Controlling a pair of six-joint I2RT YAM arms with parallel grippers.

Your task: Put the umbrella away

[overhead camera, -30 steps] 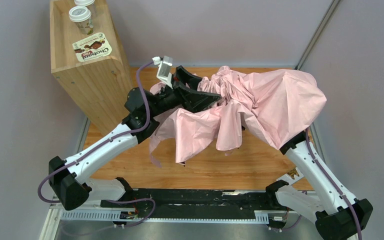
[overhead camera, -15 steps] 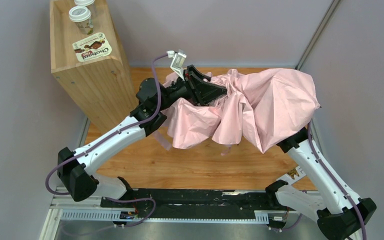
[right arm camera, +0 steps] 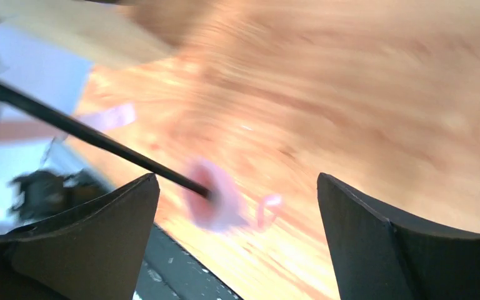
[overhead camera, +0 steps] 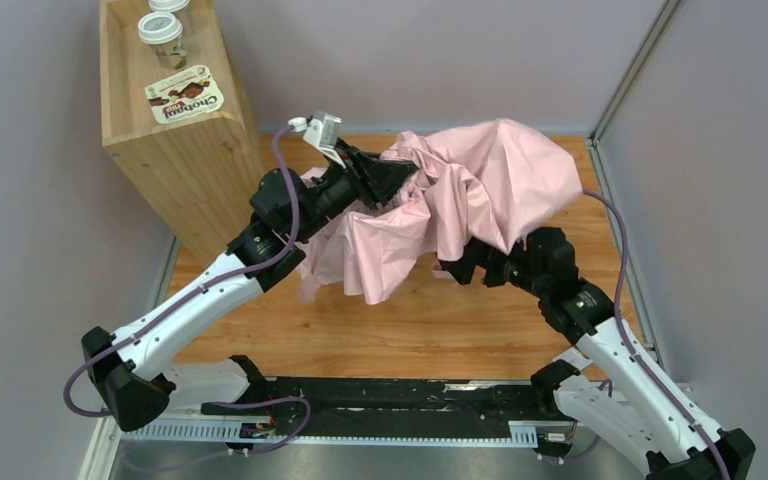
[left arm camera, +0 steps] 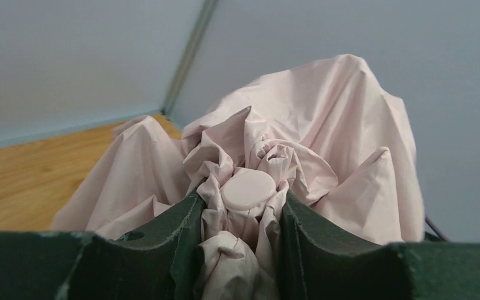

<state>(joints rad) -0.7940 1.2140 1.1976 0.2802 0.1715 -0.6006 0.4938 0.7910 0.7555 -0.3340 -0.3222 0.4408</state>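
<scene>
The left wrist view alone shows the left gripper (left arm camera: 240,203) pinching the umbrella (left arm camera: 325,144) around its round pink cap; overhead, the crumpled canopy hangs above the surface (overhead camera: 410,330) between both arms; the right gripper (right arm camera: 237,187), spread wide and empty, sits beside the canopy's lower edge; a packet (overhead camera: 185,103) on the wooden box (overhead camera: 175,170) has chocolate-brown pieces pictured on it.

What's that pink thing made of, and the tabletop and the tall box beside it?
The umbrella: thin matte pink fabric, probably synthetic; it crumples into soft folds. The table: smooth wood or laminate, grain visible. The box: pale, raw-looking wood, grain showing.
</scene>
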